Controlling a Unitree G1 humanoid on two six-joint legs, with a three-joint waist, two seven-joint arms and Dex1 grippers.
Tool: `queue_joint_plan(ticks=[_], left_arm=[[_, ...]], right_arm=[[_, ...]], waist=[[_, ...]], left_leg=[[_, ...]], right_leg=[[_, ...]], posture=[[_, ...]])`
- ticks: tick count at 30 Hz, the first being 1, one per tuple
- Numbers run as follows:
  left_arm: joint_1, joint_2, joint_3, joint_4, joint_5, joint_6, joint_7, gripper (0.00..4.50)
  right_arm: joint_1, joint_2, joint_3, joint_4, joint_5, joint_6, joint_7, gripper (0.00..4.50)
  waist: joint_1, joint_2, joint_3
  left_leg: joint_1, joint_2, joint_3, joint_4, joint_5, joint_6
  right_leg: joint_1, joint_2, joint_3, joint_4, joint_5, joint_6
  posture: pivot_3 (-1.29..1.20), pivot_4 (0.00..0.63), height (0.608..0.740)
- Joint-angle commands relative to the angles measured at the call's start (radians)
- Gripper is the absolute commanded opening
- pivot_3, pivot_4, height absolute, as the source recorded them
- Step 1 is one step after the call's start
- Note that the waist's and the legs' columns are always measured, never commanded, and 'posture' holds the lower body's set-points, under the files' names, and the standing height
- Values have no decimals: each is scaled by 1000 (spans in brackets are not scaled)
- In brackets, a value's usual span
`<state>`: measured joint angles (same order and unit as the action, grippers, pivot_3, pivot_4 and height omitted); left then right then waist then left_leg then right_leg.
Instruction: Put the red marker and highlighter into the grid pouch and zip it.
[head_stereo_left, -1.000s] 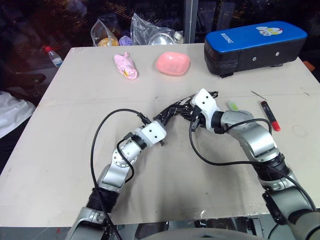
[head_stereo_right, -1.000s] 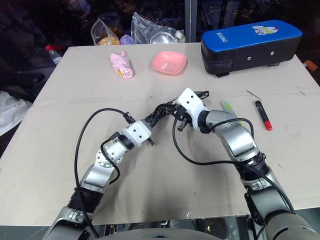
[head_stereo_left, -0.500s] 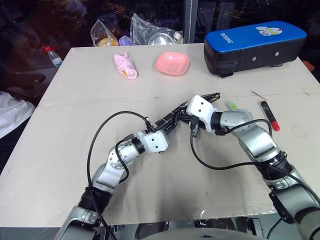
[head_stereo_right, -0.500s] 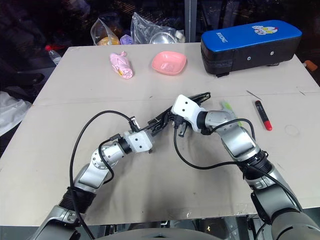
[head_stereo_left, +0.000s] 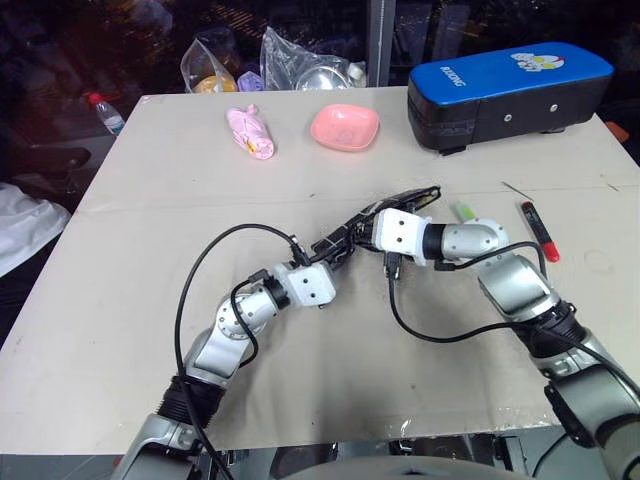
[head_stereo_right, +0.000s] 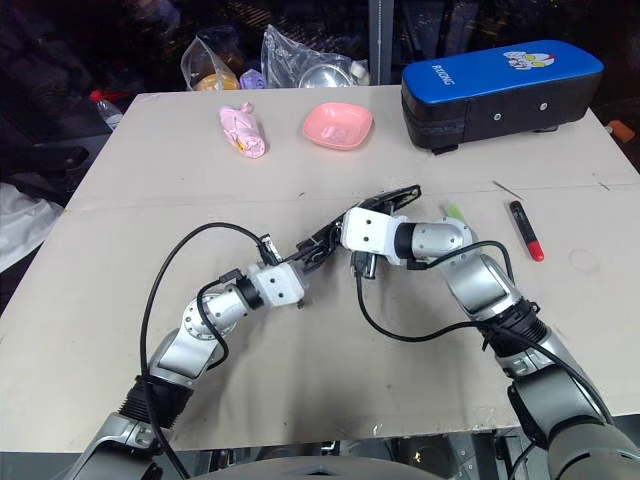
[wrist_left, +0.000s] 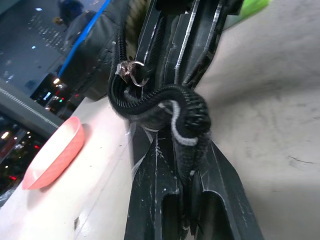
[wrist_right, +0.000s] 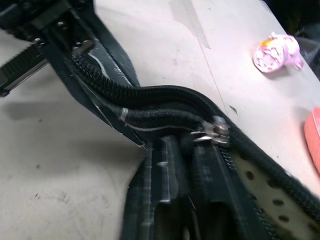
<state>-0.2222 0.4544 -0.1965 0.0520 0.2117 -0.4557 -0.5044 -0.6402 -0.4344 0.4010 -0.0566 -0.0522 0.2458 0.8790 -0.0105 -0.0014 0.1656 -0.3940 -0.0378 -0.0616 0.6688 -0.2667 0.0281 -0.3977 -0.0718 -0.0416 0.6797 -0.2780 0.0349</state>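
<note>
My right gripper has rolled over at the wrist, and its fingers are still closed on the grid pouch. That pouch now stretches flatter between it and my left gripper, which pulled back toward me.

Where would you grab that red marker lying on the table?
Around the middle of the red marker, coming straight down from above. It lies flat on the table with bare space along both long sides, so a claw could straddle its thin barrel crosswise and pinch it. That is only a judgement.
</note>
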Motion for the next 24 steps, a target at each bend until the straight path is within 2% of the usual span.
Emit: queue_joint_plan(ticks=[1, 2, 5, 9, 12, 14, 15, 24], left_arm=[[1, -17, 14, -28, -31, 5, 19, 0], [1, -16, 18, -28, -34, 7, 19, 0], [2, -12, 21, -28, -39, 7, 18, 0], [2, -8, 22, -26, -44, 6, 14, 0], [-1, -8, 23, -21, -46, 4, 13, 0], [-3, -10, 22, -16, -46, 1, 15, 0], [-4, -11, 21, -14, -45, 0, 16, 0], [-3, -12, 22, -15, -42, -3, 20, 0]], right_arm=[[18, 1, -67, -82, 84, 83, 25, 2102], [33, -22, -86, -112, 115, 129, 54, 2253], [58, -79, -148, -191, 219, 267, 115, 2253], [40, -90, -249, -220, 335, 403, 97, 2253], [18, -68, -305, -204, 379, 459, 46, 1437], [13, -64, -306, -186, 370, 467, 15, 369], [13, -63, -301, -174, 363, 465, 4, 36], [16, -84, -269, -78, 311, 427, -44, 36]], waist=[[1, 0, 0], [3, 0, 0], [5, 0, 0], [3, 0, 0], [1, 0, 0], [2, 0, 0], [2, 0, 0], [3, 0, 0]], left_leg=[[0, 0, 0, 0, 0, 0], [0, 0, 0, 0, 0, 0], [-1, 0, 0, 0, 0, 0], [-1, 0, 0, 0, 0, 1], [-1, 1, 0, 0, -2, 3], [-1, 1, 0, 0, -1, 2], [-1, 1, 0, 0, -1, 2], [-1, 1, 0, 0, 0, 1]], right_leg=[[0, 0, 0, 0, 0, 0], [0, 0, 0, 0, 0, 0], [0, 0, 0, -1, 0, 0], [0, -1, 0, 0, 0, 0], [0, 0, 0, 0, 1, -1], [0, 0, 0, -1, 1, -1], [0, 0, 0, -1, 1, -1], [0, 0, 0, -1, 1, -1]], posture=[[0, 150, 737], [0, 150, 737], [0, 150, 737], [0, 150, 737], [0, 150, 737], [0, 150, 737], [0, 150, 737], [0, 150, 737]])
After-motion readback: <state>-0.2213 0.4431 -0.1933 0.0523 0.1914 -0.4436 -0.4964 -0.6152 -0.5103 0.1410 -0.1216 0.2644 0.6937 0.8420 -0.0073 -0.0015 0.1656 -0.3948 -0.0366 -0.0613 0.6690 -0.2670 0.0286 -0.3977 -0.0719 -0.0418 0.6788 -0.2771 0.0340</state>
